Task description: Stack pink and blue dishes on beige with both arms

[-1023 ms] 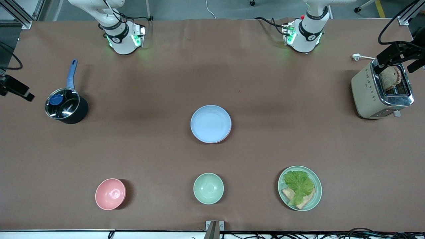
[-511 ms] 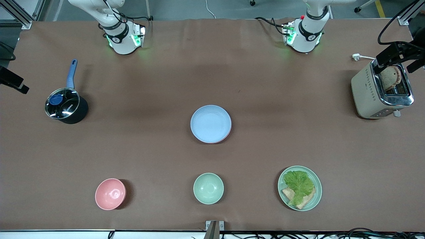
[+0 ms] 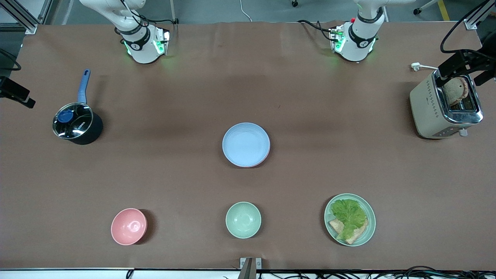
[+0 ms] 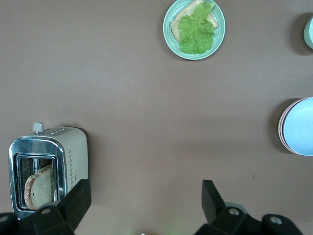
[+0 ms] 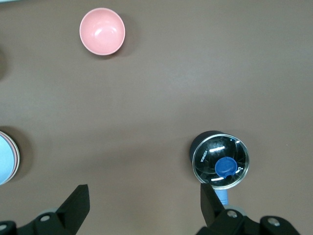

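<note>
The light blue plate (image 3: 245,144) lies on top of a stack at the middle of the table. A thin rim of the pale pink plate (image 3: 266,154) shows under it. The rim of the beige plate can be seen at the bottom of the stack. The blue plate (image 4: 299,126) and pink rim (image 4: 280,128) also show in the left wrist view, and the blue plate (image 5: 4,162) in the right wrist view. My left gripper (image 3: 461,73) (image 4: 145,200) hangs open and empty over the toaster. My right gripper (image 3: 17,97) (image 5: 144,203) hangs open and empty near the saucepan, at the table's edge.
A toaster (image 3: 445,106) with bread stands at the left arm's end. A lidded saucepan (image 3: 76,124) sits at the right arm's end. Nearest the front camera lie a pink bowl (image 3: 128,226), a mint-green bowl (image 3: 243,219) and a mint-green plate (image 3: 368,228) with lettuce and bread.
The right gripper has drifted slightly toward the table's edge and the left gripper has barely shifted over the toaster. The stack has not moved.
</note>
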You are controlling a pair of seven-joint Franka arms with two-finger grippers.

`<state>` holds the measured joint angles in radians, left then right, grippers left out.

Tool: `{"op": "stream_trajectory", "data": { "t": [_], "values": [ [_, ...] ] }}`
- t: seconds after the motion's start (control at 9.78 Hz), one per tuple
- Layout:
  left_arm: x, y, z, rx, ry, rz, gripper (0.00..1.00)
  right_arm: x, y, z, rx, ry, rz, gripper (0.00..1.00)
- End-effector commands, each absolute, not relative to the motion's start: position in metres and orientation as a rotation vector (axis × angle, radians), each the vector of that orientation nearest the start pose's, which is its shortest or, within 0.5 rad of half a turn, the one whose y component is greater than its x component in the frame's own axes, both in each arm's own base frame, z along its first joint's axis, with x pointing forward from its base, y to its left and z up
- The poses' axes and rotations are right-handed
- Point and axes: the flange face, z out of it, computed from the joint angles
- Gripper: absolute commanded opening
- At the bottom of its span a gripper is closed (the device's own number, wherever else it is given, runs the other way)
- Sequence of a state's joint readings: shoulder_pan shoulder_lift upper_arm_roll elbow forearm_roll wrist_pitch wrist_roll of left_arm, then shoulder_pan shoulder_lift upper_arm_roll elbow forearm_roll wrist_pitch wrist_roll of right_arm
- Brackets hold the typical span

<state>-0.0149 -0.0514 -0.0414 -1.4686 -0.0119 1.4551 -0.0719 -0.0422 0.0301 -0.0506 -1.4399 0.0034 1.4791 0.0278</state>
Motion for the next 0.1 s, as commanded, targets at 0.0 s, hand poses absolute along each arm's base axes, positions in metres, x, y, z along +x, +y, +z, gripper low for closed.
{"op": "stream_trajectory", "data": {
  "t": [0.0],
  "values": [
    [0.5274, -0.0311, 0.6728, -3.152, -0.003, -0.004, 1.0, 0.551, -0.0495, 0.6609, -3.155, 0.138, 0.016, 1.0]
  ]
}}
